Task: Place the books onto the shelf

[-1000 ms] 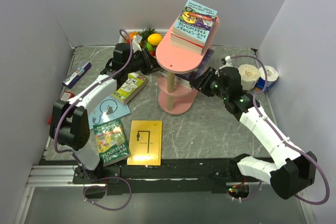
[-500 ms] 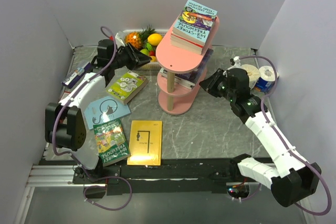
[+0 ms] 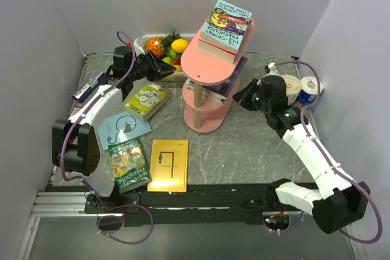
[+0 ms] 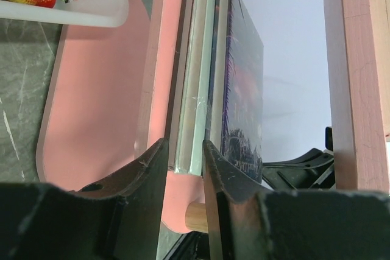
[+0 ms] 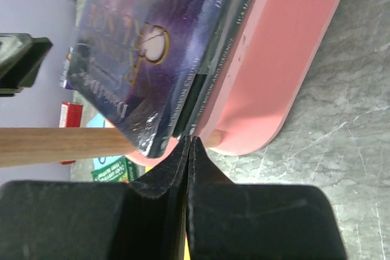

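Note:
The pink shelf (image 3: 210, 62) stands mid-table. A stack of books (image 3: 226, 25) with a light-blue cover lies on its top tier. More books (image 4: 198, 77) lie on the middle tier, the dark purple one (image 5: 131, 41) on top. My left gripper (image 3: 169, 71) is at that tier's left end. It (image 4: 184, 150) is open a little, with the pale book ends in the gap. My right gripper (image 3: 239, 97) is at the right end. It (image 5: 190, 141) is shut on nothing, tips a little short of the stack. On the table lie green-white (image 3: 148, 99), light-blue (image 3: 125, 129), green (image 3: 129, 165) and yellow (image 3: 169, 164) books.
A white fruit basket (image 3: 163, 47) stands behind the left gripper, close to the shelf. Two paper rolls (image 3: 287, 86) sit at the right wall by the right arm. A small blue-white carton (image 3: 90, 85) and a red packet (image 3: 75, 112) lie at the left edge.
My left gripper has drawn back a little to the left and its jaws have parted. My right gripper has shut and drawn back a little from the middle tier's books.

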`<state>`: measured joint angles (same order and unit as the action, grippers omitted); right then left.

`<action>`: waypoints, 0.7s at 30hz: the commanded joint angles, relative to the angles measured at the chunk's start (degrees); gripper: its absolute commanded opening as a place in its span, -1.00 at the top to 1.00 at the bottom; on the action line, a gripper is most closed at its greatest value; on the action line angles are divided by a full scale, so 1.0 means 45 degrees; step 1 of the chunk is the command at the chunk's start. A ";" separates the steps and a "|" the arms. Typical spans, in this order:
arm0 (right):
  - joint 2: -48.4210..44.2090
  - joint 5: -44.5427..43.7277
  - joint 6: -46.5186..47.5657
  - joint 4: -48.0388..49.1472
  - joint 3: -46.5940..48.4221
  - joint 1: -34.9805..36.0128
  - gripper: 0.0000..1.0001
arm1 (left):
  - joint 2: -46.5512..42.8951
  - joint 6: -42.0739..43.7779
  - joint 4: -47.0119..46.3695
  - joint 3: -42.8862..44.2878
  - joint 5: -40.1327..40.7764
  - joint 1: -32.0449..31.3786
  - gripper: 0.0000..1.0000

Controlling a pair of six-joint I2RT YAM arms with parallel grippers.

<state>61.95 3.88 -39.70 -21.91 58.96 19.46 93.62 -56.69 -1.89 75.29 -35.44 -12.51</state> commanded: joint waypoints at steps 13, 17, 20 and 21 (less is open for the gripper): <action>0.0900 0.0271 0.0307 0.0163 0.1351 0.0245 1.00 | -0.0395 -0.0196 -0.0654 -0.0344 -0.0190 -0.0032 0.31; 0.1076 0.0271 0.0288 0.0279 0.1410 0.0362 1.00 | -0.0415 -0.0157 -0.0654 -0.0383 -0.0191 -0.0032 0.31; 0.1193 0.0290 0.0288 0.0299 0.1487 0.0421 1.00 | -0.0434 -0.0137 -0.0673 -0.0441 -0.0191 -0.0032 0.31; 0.1232 0.0310 0.0288 0.0299 0.1507 0.0460 1.00 | -0.0434 -0.0157 -0.0693 -0.0441 -0.0191 -0.0032 0.31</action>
<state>67.00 5.21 -39.11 -21.93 62.70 20.73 93.62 -56.75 -2.61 73.71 -35.53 -12.51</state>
